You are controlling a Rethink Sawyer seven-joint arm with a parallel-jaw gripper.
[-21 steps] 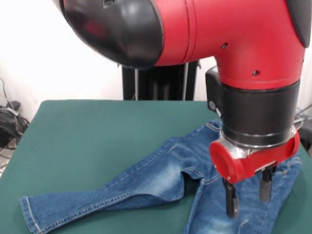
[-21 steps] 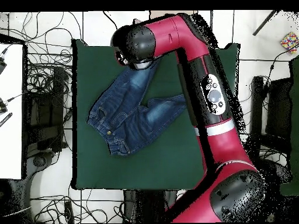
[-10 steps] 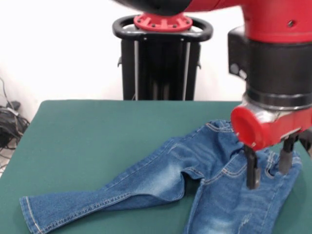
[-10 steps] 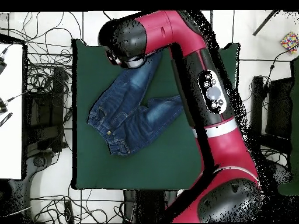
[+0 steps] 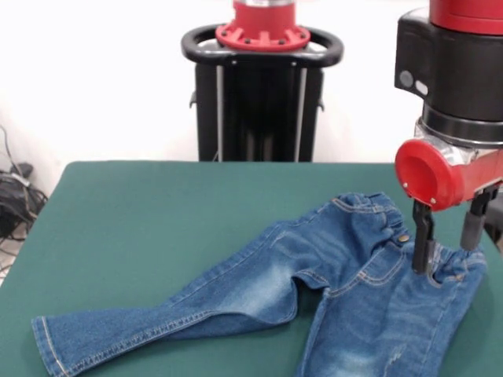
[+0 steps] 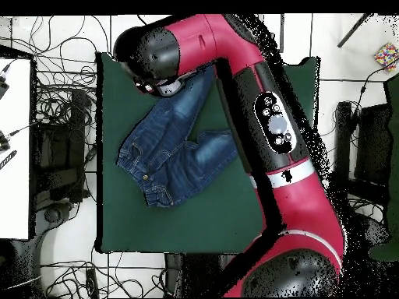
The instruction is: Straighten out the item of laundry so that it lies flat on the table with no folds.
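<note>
My gripper hangs with its two fingers apart and nothing between them, tips pointing down near the leg of the jeans that runs toward the front camera. One fingertip overlaps the gathered elastic band in the front view, but it is up in the air, nearer the camera. The other finger hangs beside it, toward the table's edge.

Directly under me: the table beside the nearer leg. Farther off: the waistband, bunched and slightly raised. Away from me, one leg runs out long and fairly flat across the table. The other leg drops out of the front view's bottom edge; in the overhead view my arm covers part of it.

Judgement on handling: soft, light denim, limp, will drape and drag rather than slide as one piece. Thick seams and the elastic waist give the firmest pinch. A hem corner or waistband edge looks best for pulling folds out.
</note>
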